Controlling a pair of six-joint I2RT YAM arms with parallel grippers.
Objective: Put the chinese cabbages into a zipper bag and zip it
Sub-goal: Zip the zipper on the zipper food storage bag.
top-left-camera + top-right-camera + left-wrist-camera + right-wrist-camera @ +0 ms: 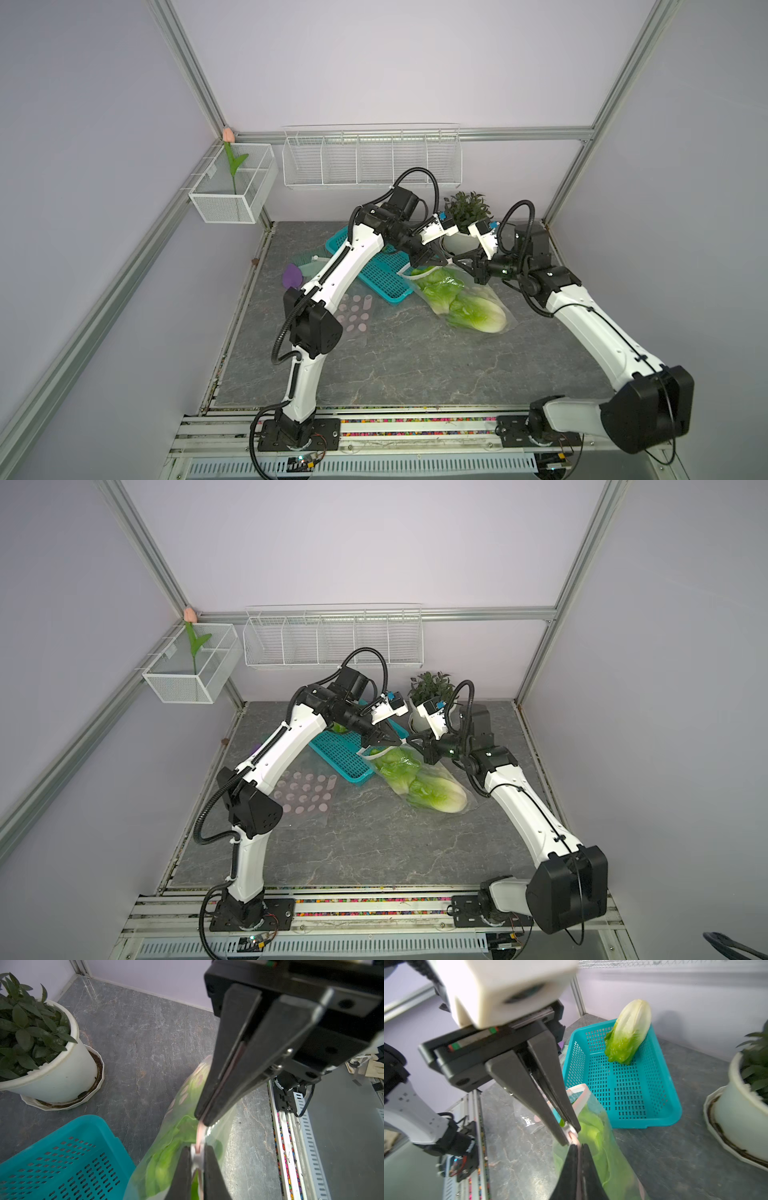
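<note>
left claw (197, 1150): is pinching the pink zip strip (200, 1136) at the bag's mouth, its jaws pressed narrow on it.
right claw (578, 1148): is gripping the same strip just beside the left claw, its jaws drawn tight. In both top views the two tips are almost meeting, a little below and right of centre.
zipper bag (591, 1103): is hanging from the claws over the grey marbled tabletop (415, 365), slanting down toward the right of the frame in both top views. Its mouth is being held up by the claws, and the basket-side end of the mouth is gaping open.
cabbages (469, 309): two are sitting inside the bag, leafy ends toward the mouth and pale stalk ends toward the closed bottom.
third cabbage (628, 1032): is leaning in a far corner of the teal basket (654, 1124), outside the bag.
teal basket: is sitting just left of the bag in the top views, partly under the left arm.
potted plant (52, 1076): is standing behind the claws.
pink-dotted bag (307, 796): is lying flat, left of centre.
</note>
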